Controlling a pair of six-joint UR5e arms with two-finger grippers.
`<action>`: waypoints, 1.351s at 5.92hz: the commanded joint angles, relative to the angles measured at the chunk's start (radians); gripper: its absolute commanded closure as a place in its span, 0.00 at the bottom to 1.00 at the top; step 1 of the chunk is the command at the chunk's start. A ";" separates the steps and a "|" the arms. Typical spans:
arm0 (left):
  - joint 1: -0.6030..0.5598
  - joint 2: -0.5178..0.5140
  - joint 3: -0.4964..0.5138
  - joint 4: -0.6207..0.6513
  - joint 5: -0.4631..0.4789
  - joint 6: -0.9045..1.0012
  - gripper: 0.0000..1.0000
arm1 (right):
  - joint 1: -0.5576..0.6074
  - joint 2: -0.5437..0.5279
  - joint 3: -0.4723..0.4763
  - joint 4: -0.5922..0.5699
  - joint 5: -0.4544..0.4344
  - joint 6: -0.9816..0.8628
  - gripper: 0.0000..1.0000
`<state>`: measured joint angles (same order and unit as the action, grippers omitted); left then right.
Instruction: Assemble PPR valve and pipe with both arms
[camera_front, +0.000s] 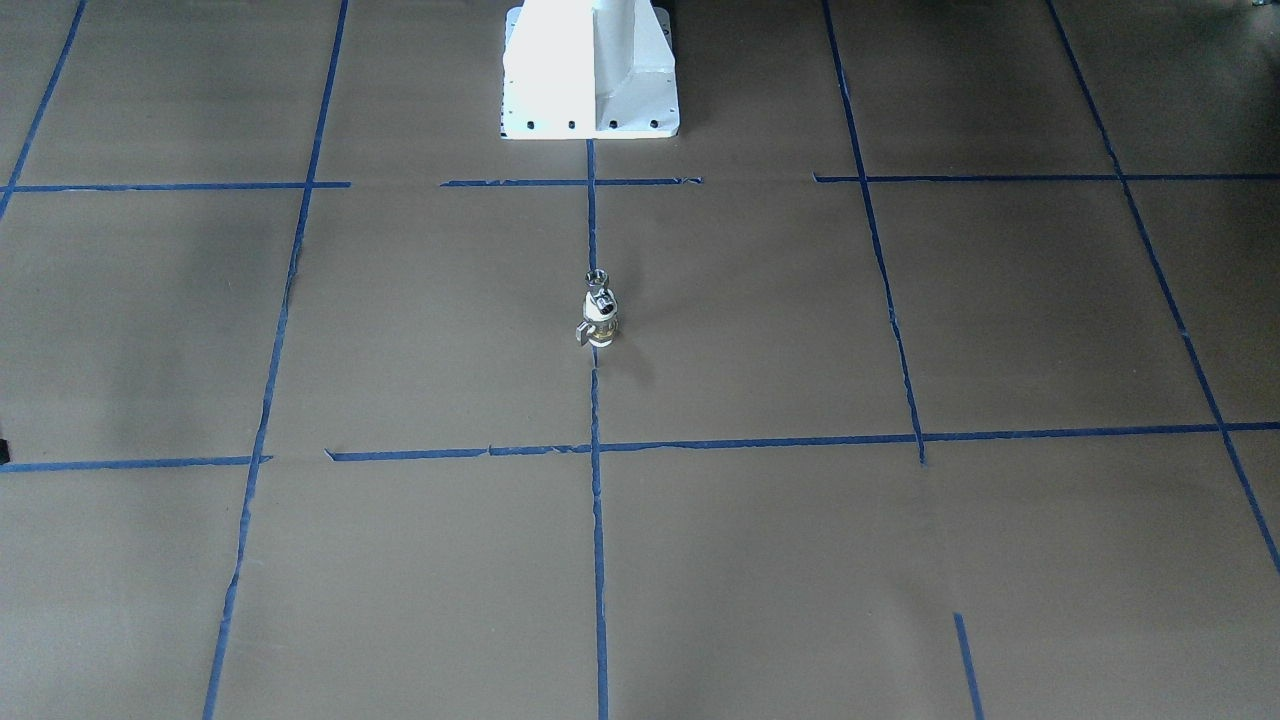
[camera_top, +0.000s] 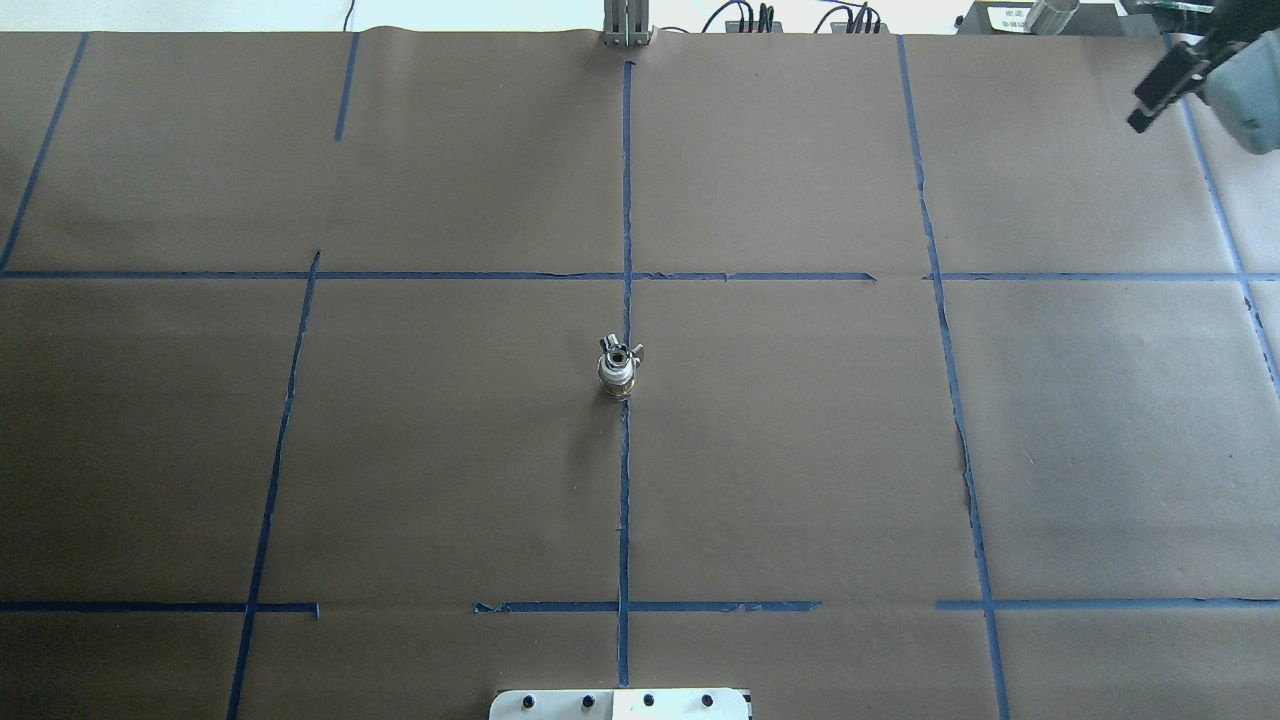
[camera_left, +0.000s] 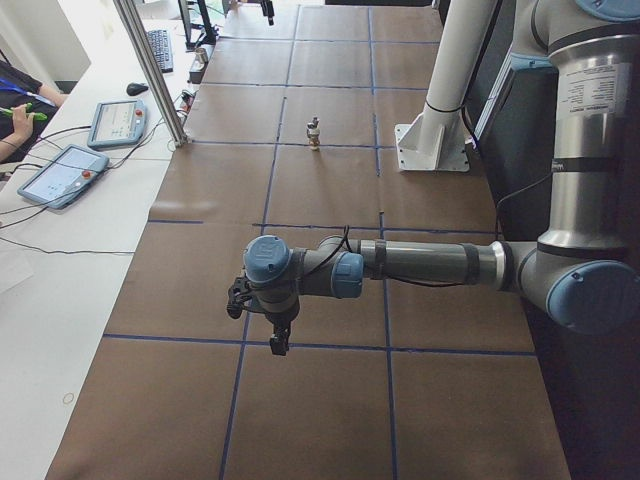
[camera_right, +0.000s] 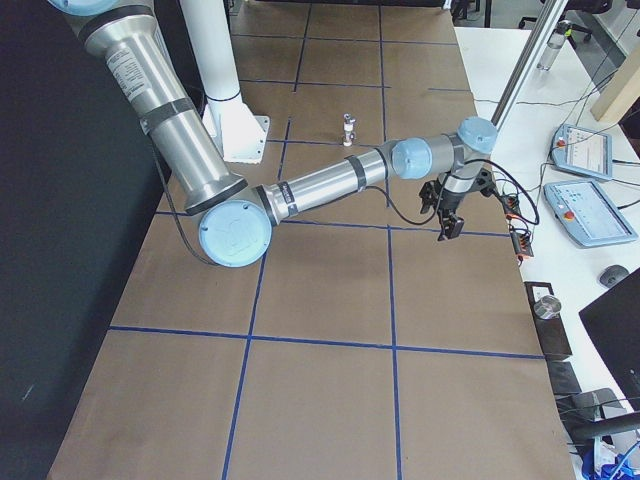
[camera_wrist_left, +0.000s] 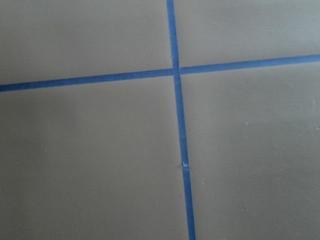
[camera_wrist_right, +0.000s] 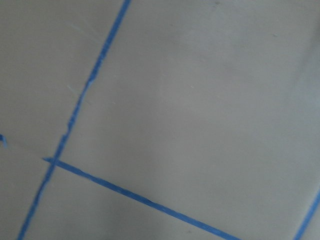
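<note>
The PPR valve (camera_front: 599, 320) stands upright at the table's middle on a blue tape line, white ends, brass middle, grey lever to one side. The silver pipe (camera_front: 597, 281) sits on top of it, open end up. Both show from above in the overhead view (camera_top: 619, 366) and small in the side views (camera_left: 314, 133) (camera_right: 348, 129). My left gripper (camera_left: 279, 340) hangs over the table's left end, far from them; it is open. My right gripper (camera_top: 1152, 98) (camera_right: 446, 228) is at the far right; it is open. The wrist views show only paper and tape.
Brown paper with blue tape lines covers the table (camera_top: 800, 450). The white pedestal (camera_front: 590, 80) stands at the robot's side. Control tablets (camera_left: 60, 175) and an aluminium post (camera_left: 150, 70) are on the operators' side. A metal cup (camera_right: 545, 305) stands beyond the operators' edge, near the right end.
</note>
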<state>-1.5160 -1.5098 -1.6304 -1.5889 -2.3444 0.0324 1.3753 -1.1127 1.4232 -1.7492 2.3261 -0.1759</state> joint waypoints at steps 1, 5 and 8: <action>0.000 0.000 -0.006 -0.003 0.007 0.003 0.00 | 0.146 -0.184 -0.004 0.010 0.010 -0.093 0.00; 0.002 0.000 -0.014 -0.003 0.039 0.004 0.00 | 0.188 -0.399 0.114 0.013 0.004 -0.028 0.00; 0.002 0.000 -0.009 -0.005 0.039 0.004 0.00 | 0.188 -0.462 0.183 0.013 0.004 -0.028 0.00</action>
<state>-1.5140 -1.5095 -1.6407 -1.5927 -2.3056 0.0368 1.5631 -1.5533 1.5854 -1.7365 2.3301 -0.2042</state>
